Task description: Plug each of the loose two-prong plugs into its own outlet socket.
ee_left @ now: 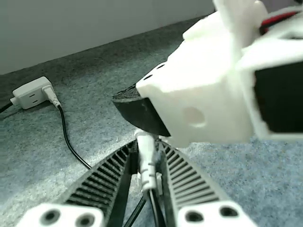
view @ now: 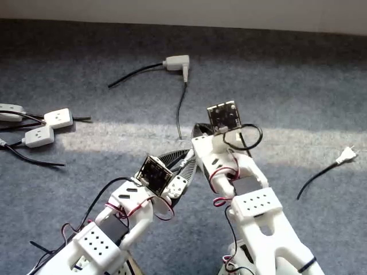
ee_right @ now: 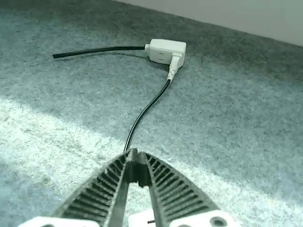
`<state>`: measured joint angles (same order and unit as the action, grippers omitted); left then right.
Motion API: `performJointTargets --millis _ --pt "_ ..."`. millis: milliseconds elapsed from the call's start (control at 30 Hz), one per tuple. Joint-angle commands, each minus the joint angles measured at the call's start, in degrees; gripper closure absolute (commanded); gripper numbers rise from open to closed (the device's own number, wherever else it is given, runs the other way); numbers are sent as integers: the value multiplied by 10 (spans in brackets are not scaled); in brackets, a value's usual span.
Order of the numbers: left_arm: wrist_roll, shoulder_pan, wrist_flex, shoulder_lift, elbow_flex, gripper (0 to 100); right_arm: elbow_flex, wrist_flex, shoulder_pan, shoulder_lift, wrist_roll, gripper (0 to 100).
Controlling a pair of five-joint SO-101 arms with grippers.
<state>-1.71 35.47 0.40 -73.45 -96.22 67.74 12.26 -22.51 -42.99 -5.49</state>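
Left wrist view: left hand (ee_left: pixel 147 145) pinches white plug (ee_left: pixel 145 163).

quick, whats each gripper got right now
left gripper: shut on a white plug.
right gripper: shut, seemingly on nothing.

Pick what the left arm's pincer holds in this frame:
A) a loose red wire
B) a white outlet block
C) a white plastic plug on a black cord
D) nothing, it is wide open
C: in the left wrist view the left pincer is clamped on a white plastic plug, which stands lengthwise in the narrow gap.
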Motion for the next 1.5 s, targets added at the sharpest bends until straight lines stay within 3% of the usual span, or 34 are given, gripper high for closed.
performJointTargets --millis 0,233,467,800,1100,1233,1467 --pt "-4 13 -12 -4 -13 994 -56 8 -36 6 6 990" --pt "-4 9 -13 -4 -13 994 -49 5 -31 90 6 990" --pt "-4 8 -13 -4 -13 994 -20 -118 34 207 2 990" --pt "-4 -4 -14 -4 -12 994 -20 -76 54 145 3 990" --pt "-6 -30 -14 -7 -7 994 19 -80 70 205 -26 990" --pt "-8 -62 -10 -70 -13 994 15 -77 71 217 -26 990" --pt "-48 -69 116 -209 -13 994 0 -58 73 215 -24 990"
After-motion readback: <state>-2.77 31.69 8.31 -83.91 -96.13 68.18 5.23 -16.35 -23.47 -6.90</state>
